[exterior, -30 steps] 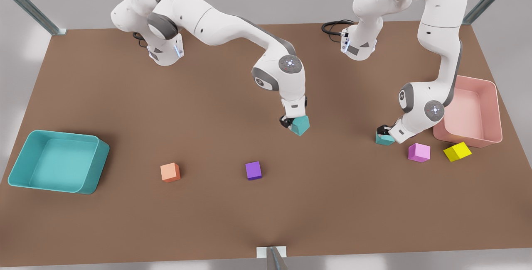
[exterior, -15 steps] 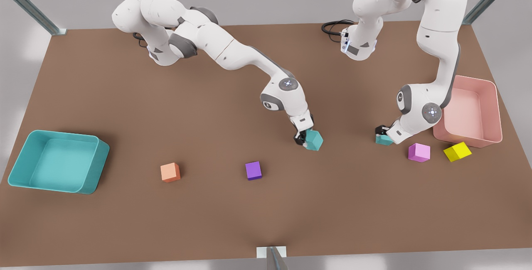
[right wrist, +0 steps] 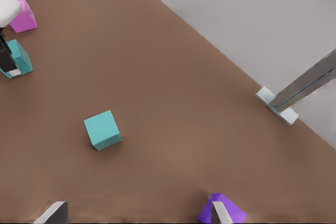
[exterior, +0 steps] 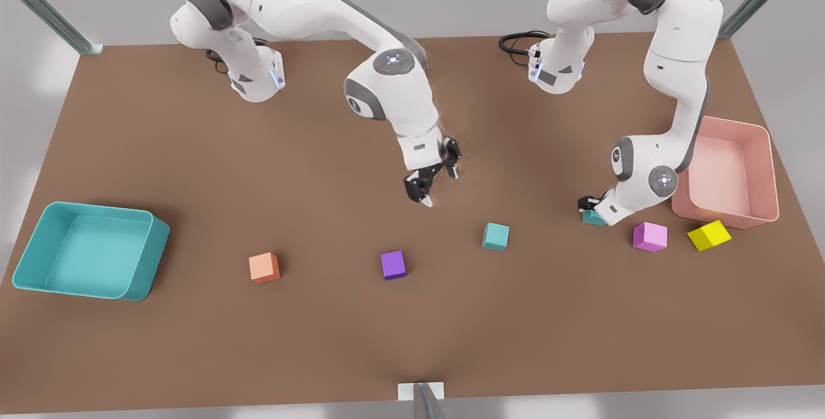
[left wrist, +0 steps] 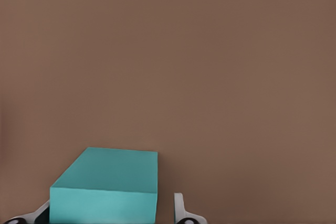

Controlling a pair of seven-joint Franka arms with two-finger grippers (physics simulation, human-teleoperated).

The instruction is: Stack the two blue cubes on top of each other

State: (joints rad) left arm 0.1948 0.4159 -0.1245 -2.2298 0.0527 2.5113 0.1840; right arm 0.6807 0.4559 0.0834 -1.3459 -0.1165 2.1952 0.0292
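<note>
Teal cube point(exterior: 495, 236) free; right gripper point(exterior: 433, 180) open; left gripper point(exterior: 593, 207) astride 2nd cube point(left wrist: 106, 187).

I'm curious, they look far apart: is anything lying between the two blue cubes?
Nothing visible: bare table separates the loose blue cube from the other blue cube, which sits between the left gripper's open jaws. The pink cube lies beyond. The right gripper hovers open.

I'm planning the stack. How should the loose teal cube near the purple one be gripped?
Come straight down with the open right pincer and close on two opposite side faces of the teal cube. It lies flat, top face up, with free space on every side.
</note>
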